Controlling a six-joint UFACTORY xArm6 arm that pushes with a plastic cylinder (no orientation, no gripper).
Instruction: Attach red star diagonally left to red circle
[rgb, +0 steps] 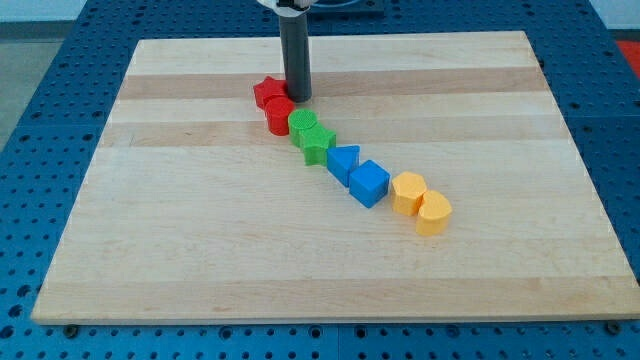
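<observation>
From the one camera, the red star (267, 92) lies near the bench's (200, 250) top middle, touching the red circle (280, 115) at the circle's upper left. The star has no clear long axis; which way its arms point is hard to make out. My tip (297, 97) stands just right of the star, above the circle. There is no pincer, only the rod. From the circle a chain runs down to the right: green circle (303, 125), green star (317, 143), blue triangle (342, 160), blue cube (369, 184), two yellow blocks (420, 203).
</observation>
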